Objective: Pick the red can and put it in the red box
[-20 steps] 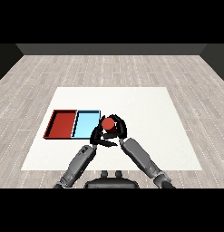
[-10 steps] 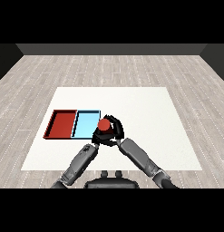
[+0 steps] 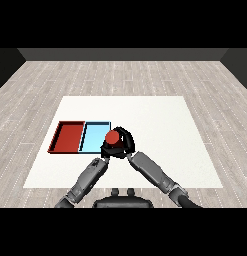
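Note:
The red can (image 3: 113,137) is held above the table at the right edge of the light blue tray (image 3: 94,138). My right hand (image 3: 125,141) is curled round it from the right. My left hand (image 3: 105,150) sits just below and left of the can, close against it; I cannot tell how its fingers stand. The red tray (image 3: 68,137) lies to the left of the blue one, with nothing in it.
Both trays lie side by side on the left half of the white table (image 3: 160,125). My two forearms cross the near part of the table toward the can.
My right hand has carried the red can leftward, from beside the blue tray to over its right edge. The left hand stayed close under it.

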Controlling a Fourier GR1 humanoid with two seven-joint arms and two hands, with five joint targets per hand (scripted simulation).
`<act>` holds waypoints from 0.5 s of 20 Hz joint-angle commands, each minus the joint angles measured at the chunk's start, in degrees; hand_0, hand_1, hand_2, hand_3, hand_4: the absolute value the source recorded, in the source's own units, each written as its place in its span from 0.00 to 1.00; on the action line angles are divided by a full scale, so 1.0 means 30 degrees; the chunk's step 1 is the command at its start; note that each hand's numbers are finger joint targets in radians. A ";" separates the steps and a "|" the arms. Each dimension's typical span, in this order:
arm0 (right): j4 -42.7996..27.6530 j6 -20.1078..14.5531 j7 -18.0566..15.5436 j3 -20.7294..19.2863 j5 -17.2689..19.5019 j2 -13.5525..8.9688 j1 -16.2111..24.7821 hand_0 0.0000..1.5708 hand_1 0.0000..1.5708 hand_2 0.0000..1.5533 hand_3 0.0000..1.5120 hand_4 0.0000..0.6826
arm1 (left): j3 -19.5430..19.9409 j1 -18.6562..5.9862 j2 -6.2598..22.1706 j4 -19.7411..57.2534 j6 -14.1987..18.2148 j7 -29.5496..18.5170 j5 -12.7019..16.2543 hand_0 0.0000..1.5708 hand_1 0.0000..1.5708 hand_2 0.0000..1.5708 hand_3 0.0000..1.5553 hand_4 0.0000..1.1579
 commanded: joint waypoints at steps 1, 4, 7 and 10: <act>-0.1517 -0.1436 0.1106 0.1218 0.0119 0.0211 0.0347 0.97 0.97 0.94 0.92 0.91 | -0.0656 -0.0715 -0.0228 0.0844 0.2458 0.0960 0.0161 0.97 0.97 0.94 0.88 0.75; 0.0130 -0.0570 0.0012 0.0509 -0.0900 0.0203 -0.0840 0.98 0.98 0.94 0.91 0.89 | -0.0727 -0.1036 -0.0227 0.0862 0.3281 0.0464 0.0140 0.99 0.99 0.96 0.91 0.79; 0.0366 -0.0903 -0.0522 0.1186 -0.1021 0.0203 -0.0446 0.94 0.94 0.93 0.91 0.89 | 0.0191 -0.1720 -0.0221 0.1119 0.3069 -0.0023 0.0309 1.00 1.00 0.97 0.91 0.86; -0.0741 0.0128 0.0578 -0.0117 -0.0082 0.0211 -0.0026 0.91 0.91 0.93 0.91 0.91 | 0.0000 -0.0343 -0.0225 -0.0763 0.3308 0.0441 -0.0743 1.00 1.00 0.97 0.91 0.81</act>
